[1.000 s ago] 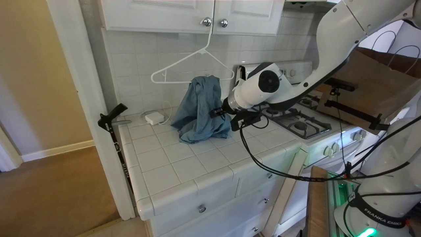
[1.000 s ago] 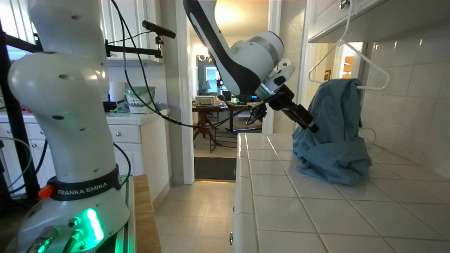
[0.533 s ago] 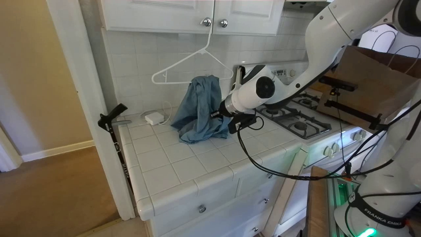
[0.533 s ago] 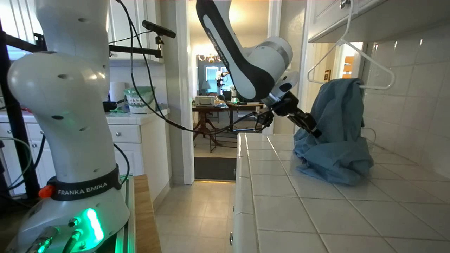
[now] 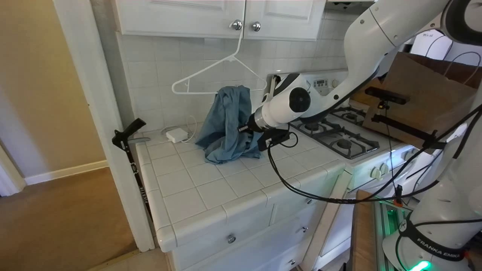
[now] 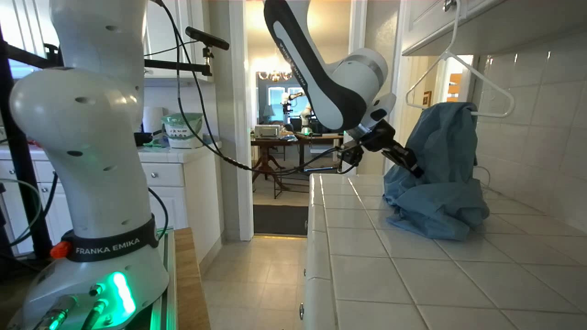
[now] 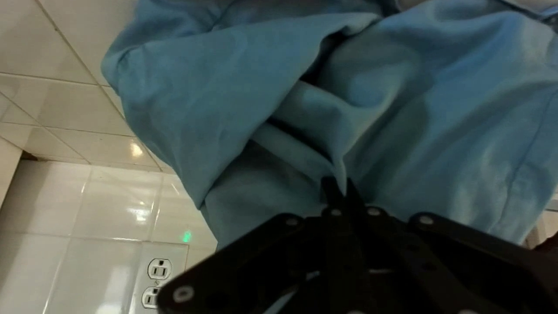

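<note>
- Wrist view: my fingers (image 7: 332, 196) pinched a fold of blue cloth (image 7: 362, 109) straight ahead.
- In an exterior view, it rose upright from surface (image 5: 188, 198) to hanger (image 5: 232, 58).
- In an exterior view, my fingers (image 6: 417, 171) slanted down into its side.

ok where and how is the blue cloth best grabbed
Probably by the narrow fold about halfway up the blue cloth, slanting down from the side away from the tiled wall: it stands out there as a thin, pinchable ridge, and the gripper is shut on it.
</note>
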`<state>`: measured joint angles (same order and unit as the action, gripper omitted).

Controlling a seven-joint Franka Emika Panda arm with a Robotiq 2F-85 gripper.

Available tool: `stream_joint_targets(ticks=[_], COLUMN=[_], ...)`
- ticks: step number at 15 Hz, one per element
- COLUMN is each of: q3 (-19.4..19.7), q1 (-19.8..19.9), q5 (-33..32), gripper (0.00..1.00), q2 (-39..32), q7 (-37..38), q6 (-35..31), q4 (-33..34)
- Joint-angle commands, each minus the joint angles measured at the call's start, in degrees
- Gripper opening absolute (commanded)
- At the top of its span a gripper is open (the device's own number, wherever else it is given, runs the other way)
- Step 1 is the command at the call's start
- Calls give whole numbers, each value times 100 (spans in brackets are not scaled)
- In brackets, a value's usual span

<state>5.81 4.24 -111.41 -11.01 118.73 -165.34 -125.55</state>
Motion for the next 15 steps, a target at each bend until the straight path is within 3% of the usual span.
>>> stream_joint_targets(ticks=[1,15], q3=[-17,-186], q1=[-27,-228], q5=[38,293], gripper=[0,0], q2=[238,1442], q7=[52,-75], q6=[62,726], q4=[15,-103])
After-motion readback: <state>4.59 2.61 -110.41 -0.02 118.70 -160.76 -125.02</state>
